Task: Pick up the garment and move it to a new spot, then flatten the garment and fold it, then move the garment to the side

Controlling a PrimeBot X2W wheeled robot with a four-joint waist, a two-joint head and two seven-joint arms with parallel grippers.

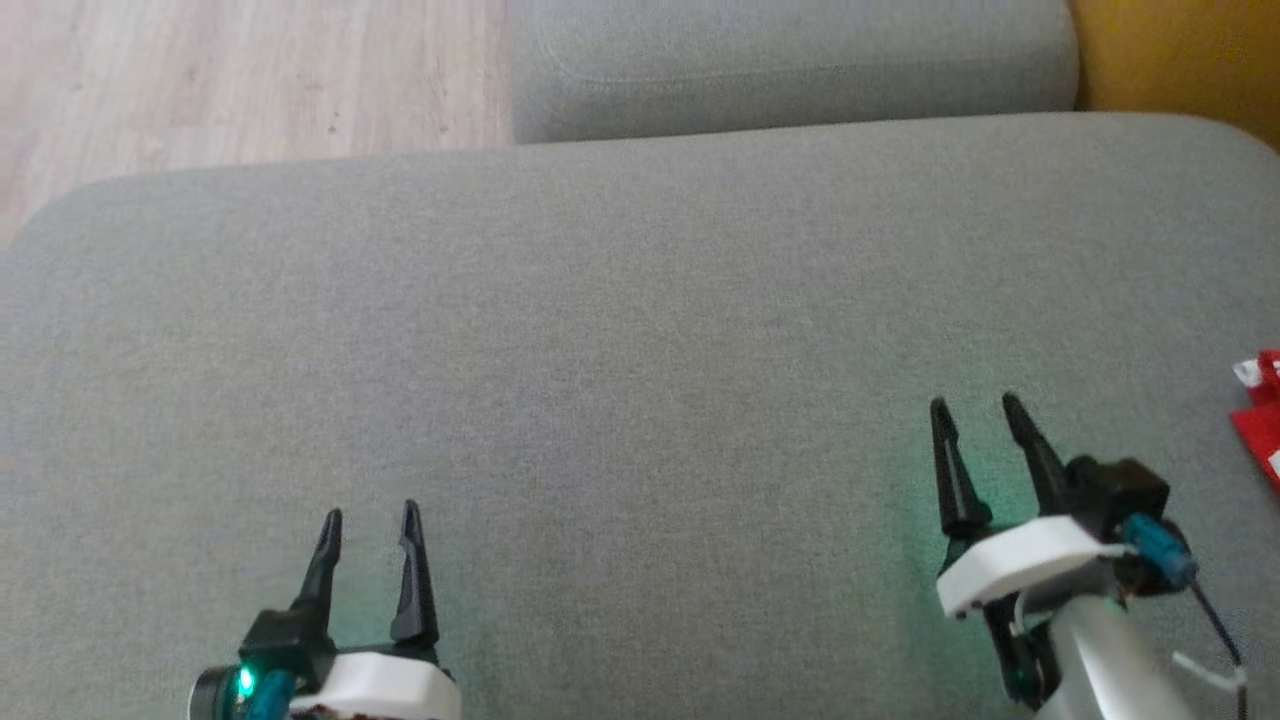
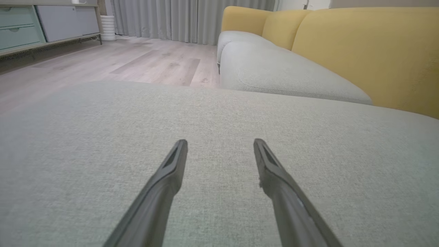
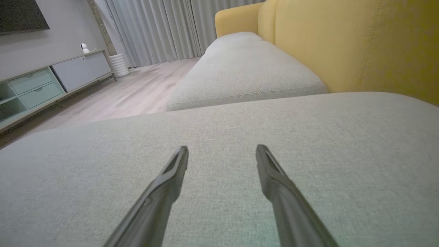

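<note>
A red and white garment (image 1: 1262,415) peeks in at the right edge of the head view, lying on the grey sofa cushion (image 1: 640,350); most of it is cut off by that edge. My left gripper (image 1: 370,515) hovers open at the lower left, nothing between its fingers. My right gripper (image 1: 975,403) is open at the lower right, some way left of the garment and apart from it. In the left wrist view my left gripper (image 2: 220,141) points across bare cushion. In the right wrist view my right gripper (image 3: 222,148) does the same, jaws empty.
A second grey seat cushion (image 1: 790,60) lies beyond the first, with a yellow backrest (image 2: 363,51) to the right. Wooden floor (image 1: 240,80) runs past the cushion's far left edge. A low cabinet (image 3: 41,89) and curtains (image 3: 151,31) stand across the room.
</note>
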